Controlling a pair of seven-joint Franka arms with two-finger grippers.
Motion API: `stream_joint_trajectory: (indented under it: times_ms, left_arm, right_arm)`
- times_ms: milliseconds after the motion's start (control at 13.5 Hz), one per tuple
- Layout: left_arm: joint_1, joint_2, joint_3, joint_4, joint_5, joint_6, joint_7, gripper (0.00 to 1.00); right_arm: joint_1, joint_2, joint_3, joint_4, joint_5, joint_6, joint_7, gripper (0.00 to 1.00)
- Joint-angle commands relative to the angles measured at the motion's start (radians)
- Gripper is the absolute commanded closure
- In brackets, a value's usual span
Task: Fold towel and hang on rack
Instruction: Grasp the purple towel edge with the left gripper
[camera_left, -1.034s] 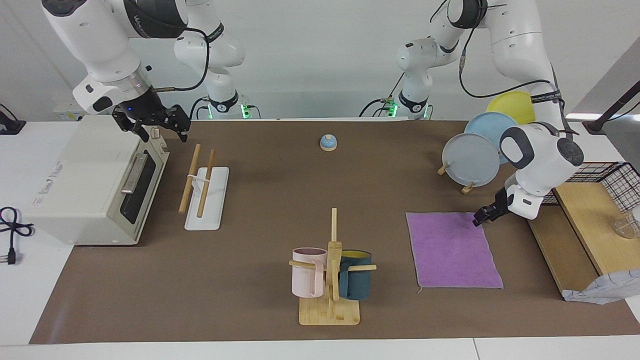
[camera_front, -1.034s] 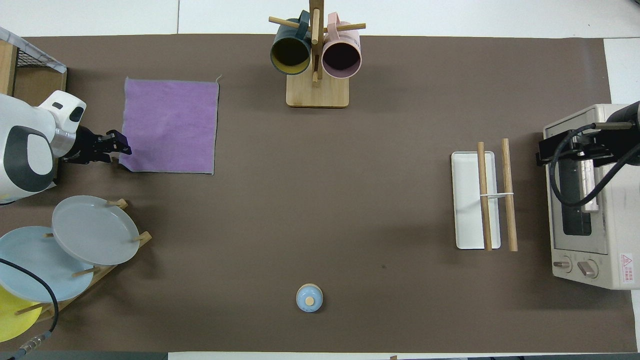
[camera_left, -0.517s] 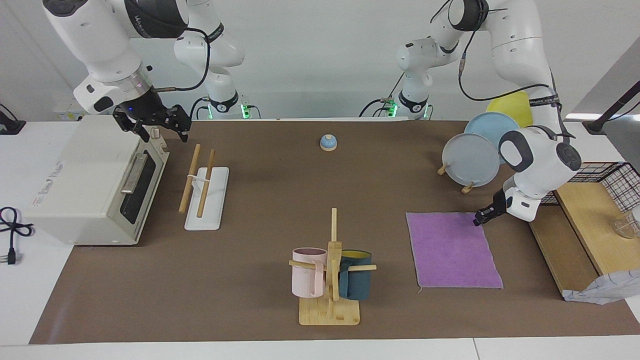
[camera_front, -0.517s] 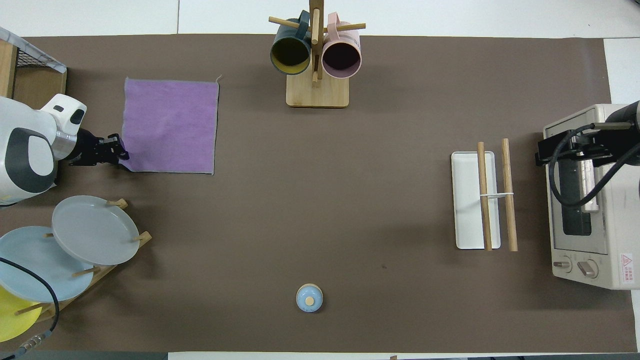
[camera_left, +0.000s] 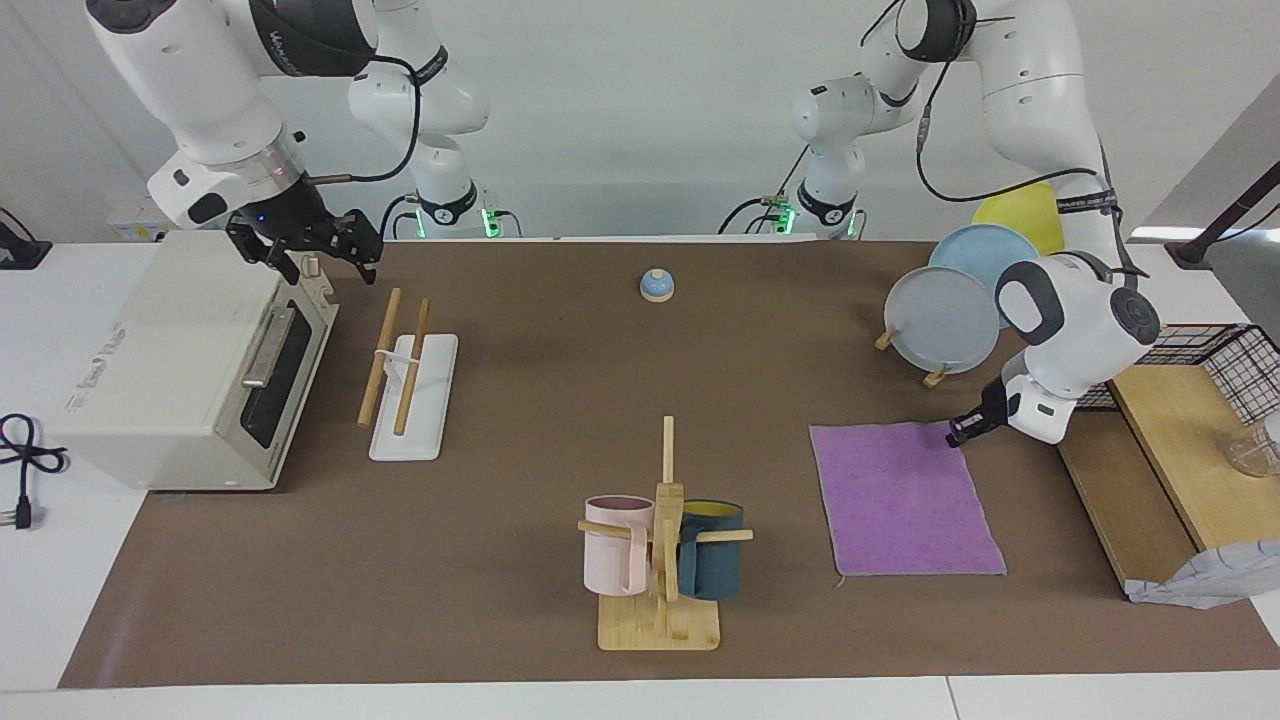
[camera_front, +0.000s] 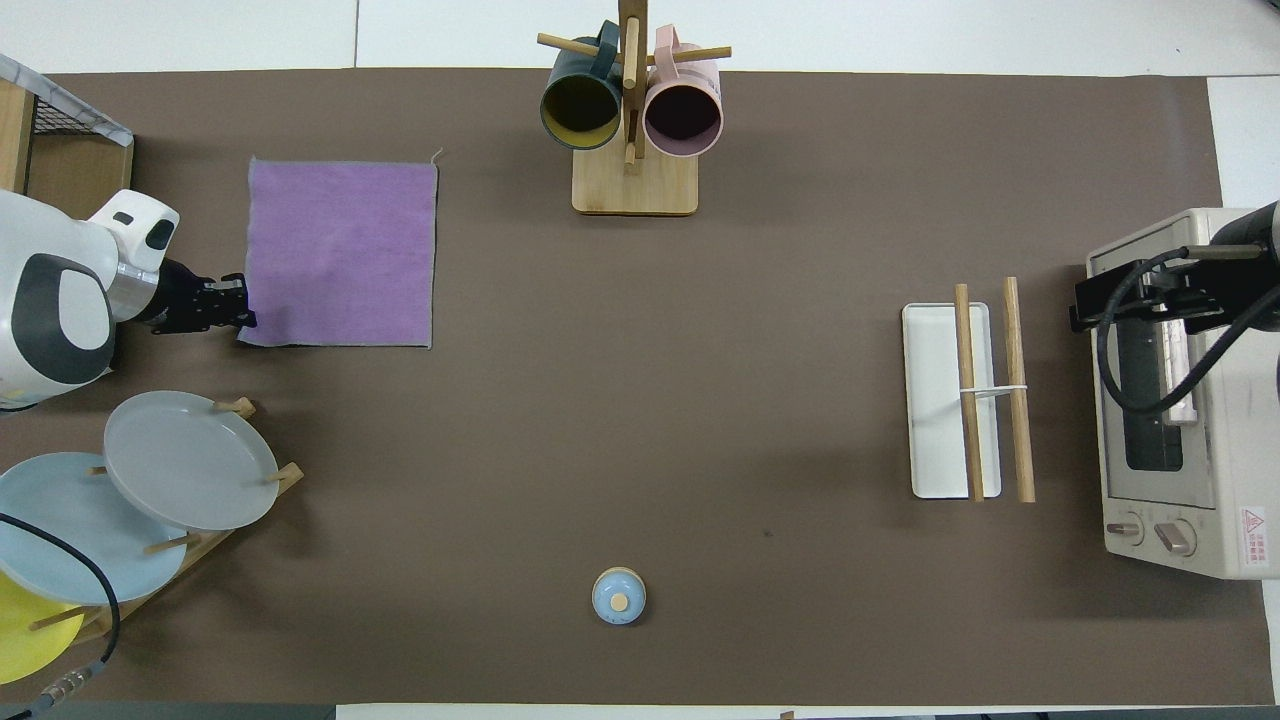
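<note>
Towel (camera_left: 905, 497) lies flat, purple face up, toward my left arm's end; my left gripper (camera_left: 953, 436) pinches its corner nearest the plate stand (camera_left: 935, 376), ready to fold. My right gripper (camera_left: 305, 247) waits open over the toaster oven (camera_left: 180, 360), beside the rack (camera_left: 410, 385).

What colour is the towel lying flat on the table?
Purple; the towel shows best in the overhead view.

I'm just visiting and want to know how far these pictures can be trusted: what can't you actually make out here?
- Underside of the flat purple towel: hidden against the table in both views.
- Corner of that towel inside the left pincer: covered by its dark fingertips.
- Yellow round plate: partly hidden by the left arm in the facing view, cut by the edge in the overhead view.
- Inside of the white toaster oven: dark door glass, with the right pincer over it.
</note>
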Motion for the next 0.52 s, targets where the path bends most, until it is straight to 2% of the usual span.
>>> stream_joint_trajectory:
  times_ms: [0,222,443]
  left_arm:
    - [-0.009,0.0,0.004,0.029,0.013,-0.04,-0.002,1.0]
    - [-0.043,-0.025,-0.008,0.103,0.129,-0.146,0.011,1.0]
    - [-0.215,-0.085,-0.004,0.12,0.183,-0.197,-0.015,1.0]
  right_arm:
    - [-0.007,-0.012,0.005,-0.017,0.01,0.019,-0.024,0.0]
    - [-0.009,-0.012,0.005,-0.017,0.012,0.018,-0.024,0.0]
    - [-0.007,-0.012,0.005,-0.017,0.012,0.019,-0.024,0.0]
